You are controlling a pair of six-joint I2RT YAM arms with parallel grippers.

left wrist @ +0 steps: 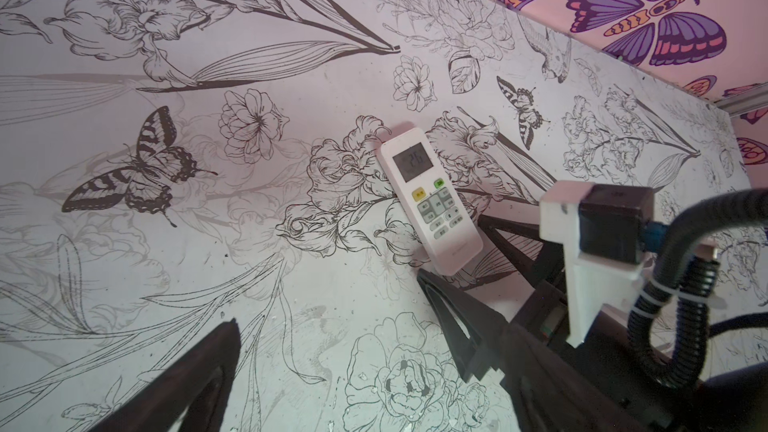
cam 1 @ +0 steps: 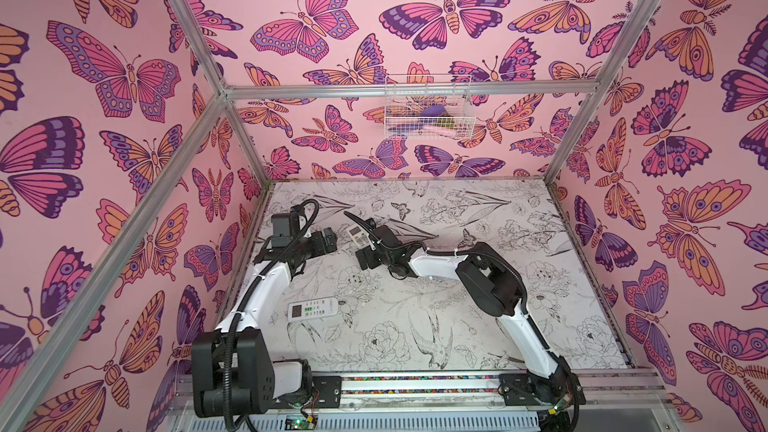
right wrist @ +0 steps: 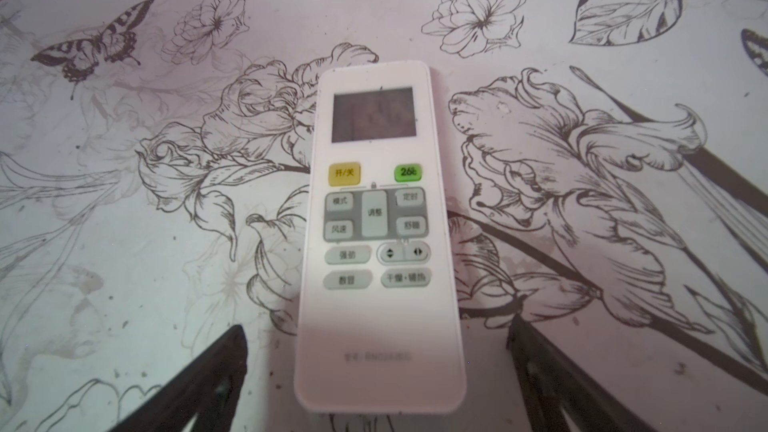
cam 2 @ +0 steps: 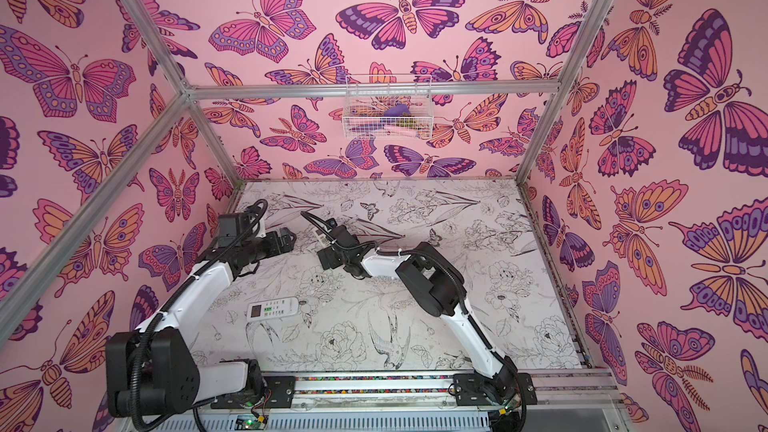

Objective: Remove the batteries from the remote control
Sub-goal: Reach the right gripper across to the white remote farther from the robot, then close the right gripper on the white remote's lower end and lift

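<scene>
A white remote control [right wrist: 376, 222] lies face up on the flower-print table [cam 1: 478, 284], far middle, with its screen and buttons showing. My right gripper [right wrist: 376, 326] hangs over the remote's plain lower end. It is open, with a finger on each side and a gap to the remote on both. In a top view the right gripper [cam 1: 366, 246] covers part of that remote [cam 1: 358, 234]. My left gripper [left wrist: 370, 324] is open over bare table just left of it, holding nothing. A second white remote [cam 1: 312, 309] lies face up nearer the front. The batteries are hidden.
A white wire basket [cam 1: 428, 108] with small items hangs on the back wall, above the table. Pink butterfly walls and metal frame posts close in the table on three sides. The arm bases sit on a rail [cam 1: 415, 384] at the front edge.
</scene>
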